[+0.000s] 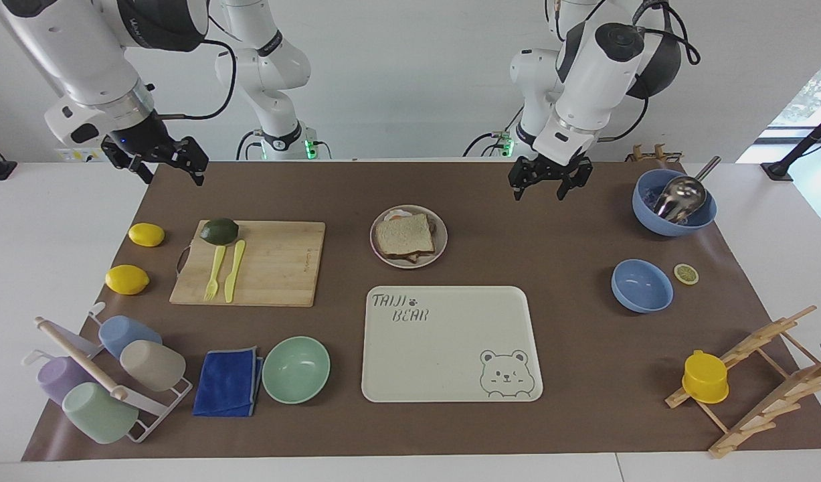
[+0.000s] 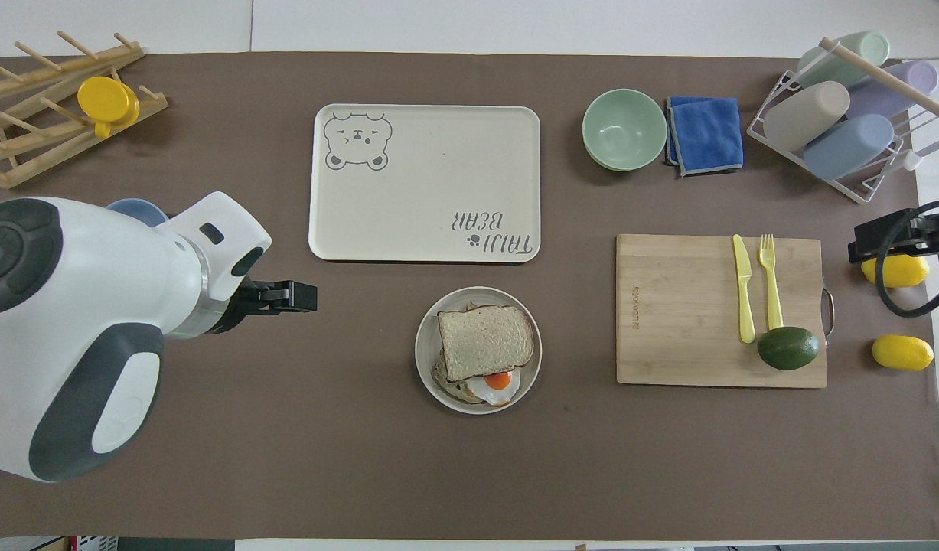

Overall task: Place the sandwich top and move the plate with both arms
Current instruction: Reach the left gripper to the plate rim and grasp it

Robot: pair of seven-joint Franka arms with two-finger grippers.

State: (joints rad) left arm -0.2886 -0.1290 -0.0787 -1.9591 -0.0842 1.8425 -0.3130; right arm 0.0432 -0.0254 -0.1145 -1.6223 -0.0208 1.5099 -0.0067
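The sandwich top point(image 1: 405, 234) is a plain bread slice lying on the stacked sandwich on the plate point(image 1: 442, 231) at mid-table. In the overhead view the slice point(image 2: 486, 342) sits a little askew, and a fried egg point(image 2: 498, 380) peeks out at its edge nearer the robots, inside the plate's rim point(image 2: 425, 352). My left gripper point(image 1: 549, 184) hangs open and empty over the brown mat, beside the plate toward the left arm's end, and also shows in the overhead view point(image 2: 289, 296). My right gripper point(image 1: 159, 164) is open and empty over the mat's edge at the right arm's end.
The cream bear tray point(image 1: 450, 348) lies just farther from the robots than the plate. A cutting board point(image 1: 276, 264) with avocado, fork and knife lies toward the right arm's end, with two lemons point(image 1: 127, 279) beside it. Two blue bowls point(image 1: 641, 286) stand toward the left arm's end.
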